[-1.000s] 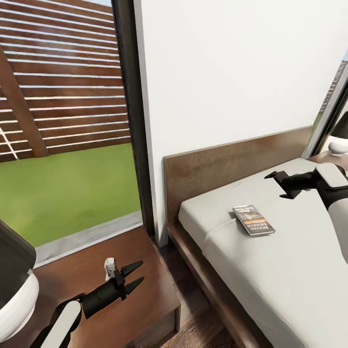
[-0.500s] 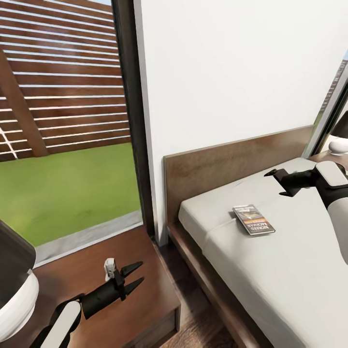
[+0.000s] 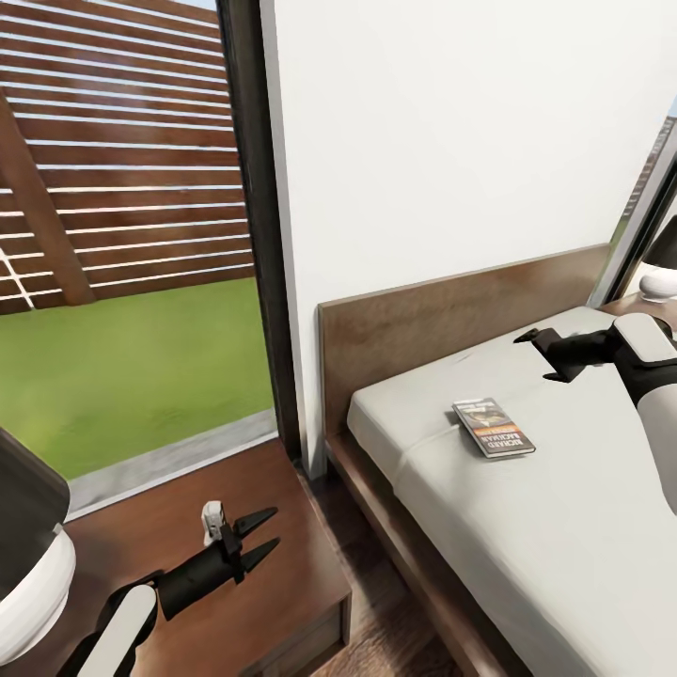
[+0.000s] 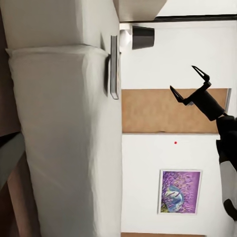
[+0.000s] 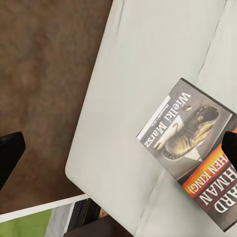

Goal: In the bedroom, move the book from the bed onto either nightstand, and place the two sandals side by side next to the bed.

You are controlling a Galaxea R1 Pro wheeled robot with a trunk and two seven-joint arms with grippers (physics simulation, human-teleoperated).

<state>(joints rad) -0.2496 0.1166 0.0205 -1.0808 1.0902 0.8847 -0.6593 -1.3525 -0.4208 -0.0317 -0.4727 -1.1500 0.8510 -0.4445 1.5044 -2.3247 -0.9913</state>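
The book (image 3: 494,428) lies flat on the bed's off-white mattress (image 3: 527,527), near the dark wood headboard (image 3: 442,320). My right gripper (image 3: 536,357) hovers open above the mattress, a little beyond the book toward the headboard. In the right wrist view the book (image 5: 195,148) sits cover up below the gripper's open fingertips (image 5: 10,150). My left gripper (image 3: 273,528) is open and empty over the nightstand (image 3: 179,527) to the left of the bed. In the left wrist view the book (image 4: 114,66) appears edge-on, with the right gripper (image 4: 190,84) above it. The sandals are out of view.
A lamp with a white base (image 3: 28,564) stands on the near nightstand beside my left arm. Another lamp (image 3: 658,277) sits on the far nightstand past the bed. A black-framed window (image 3: 249,235) shows grass and a slatted fence. Wood floor (image 3: 376,583) separates nightstand and bed.
My right gripper has barely moved, still open. The left arm and the book have not moved.
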